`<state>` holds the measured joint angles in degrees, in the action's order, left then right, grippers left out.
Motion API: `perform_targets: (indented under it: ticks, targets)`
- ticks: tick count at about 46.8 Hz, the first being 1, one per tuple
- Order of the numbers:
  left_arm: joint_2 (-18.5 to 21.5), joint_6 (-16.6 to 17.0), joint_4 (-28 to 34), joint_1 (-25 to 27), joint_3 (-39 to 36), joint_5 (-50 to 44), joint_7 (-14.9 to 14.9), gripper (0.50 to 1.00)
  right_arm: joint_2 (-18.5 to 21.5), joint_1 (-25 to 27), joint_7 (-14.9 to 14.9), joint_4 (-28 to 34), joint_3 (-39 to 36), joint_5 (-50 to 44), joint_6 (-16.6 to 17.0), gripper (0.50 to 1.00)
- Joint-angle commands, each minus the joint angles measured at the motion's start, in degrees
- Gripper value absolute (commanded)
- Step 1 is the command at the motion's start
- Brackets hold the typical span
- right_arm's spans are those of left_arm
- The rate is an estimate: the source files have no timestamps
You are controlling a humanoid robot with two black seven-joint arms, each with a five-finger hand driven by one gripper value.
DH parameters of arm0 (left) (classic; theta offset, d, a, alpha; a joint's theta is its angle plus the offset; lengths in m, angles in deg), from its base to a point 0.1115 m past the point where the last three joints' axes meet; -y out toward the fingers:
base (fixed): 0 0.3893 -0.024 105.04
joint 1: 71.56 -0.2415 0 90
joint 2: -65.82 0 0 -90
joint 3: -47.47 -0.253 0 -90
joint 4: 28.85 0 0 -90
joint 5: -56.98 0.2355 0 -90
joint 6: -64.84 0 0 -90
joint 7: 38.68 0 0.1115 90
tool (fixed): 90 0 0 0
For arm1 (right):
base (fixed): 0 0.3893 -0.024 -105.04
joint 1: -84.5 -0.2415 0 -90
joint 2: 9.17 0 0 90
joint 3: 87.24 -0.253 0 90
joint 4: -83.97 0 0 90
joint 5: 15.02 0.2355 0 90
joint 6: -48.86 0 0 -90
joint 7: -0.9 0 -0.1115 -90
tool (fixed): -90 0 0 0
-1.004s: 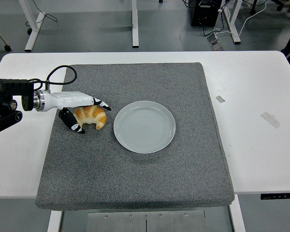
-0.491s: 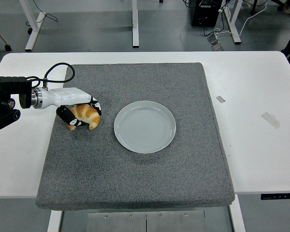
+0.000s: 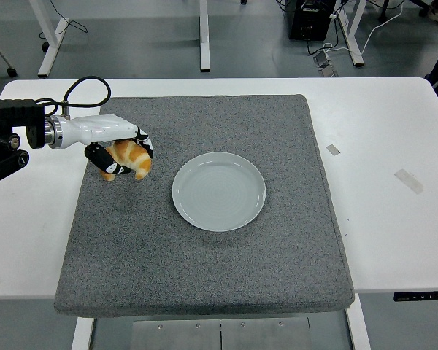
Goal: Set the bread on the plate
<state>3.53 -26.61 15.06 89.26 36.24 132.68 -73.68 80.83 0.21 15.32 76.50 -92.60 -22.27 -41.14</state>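
A golden croissant [image 3: 131,160] is held in my left hand [image 3: 122,155], whose white and black fingers [image 3: 101,161] curl around it from above and below, over the left part of the grey mat [image 3: 204,270]. The pale round plate [image 3: 218,191] lies bare near the mat's middle, to the right of the croissant and apart from it. The left arm comes in from the left edge. My right arm does not show.
The grey mat covers the middle of the white table [image 3: 394,219]. Two bits of tape [image 3: 408,180] stick to the table's right side. Desk legs and cables stand on the floor beyond the far edge.
My left hand has closed around the croissant and drawn it up and slightly to the left, away from the plate. The plate has not moved.
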Motion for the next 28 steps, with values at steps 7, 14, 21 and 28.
perform_targets:
  ticks: [7, 14, 21, 28]
  targets:
    - [1.7, -0.6, 2.3, 3.8, -0.1, -0.1, 0.0, 0.502, 0.0, 0.0, 0.0, 0.0, 0.0, 0.0, 0.0, 1.0]
    - [4.0, -0.7, 4.7, 6.7, -0.3, -1.3, 0.0, 0.505, 0.0, 0.0, 0.0, 0.0, 0.0, 0.0, 0.0, 1.0]
    - [5.5, -1.5, 5.8, 9.9, -0.3, -1.4, 0.0, 0.505, 0.0, 0.0, 0.0, 0.0, 0.0, 0.0, 0.0, 1.0]
    - [6.6, -2.9, 6.6, 13.5, -0.4, -2.9, 0.0, 0.505, 0.0, 0.0, 0.0, 0.0, 0.0, 0.0, 0.0, 1.0]
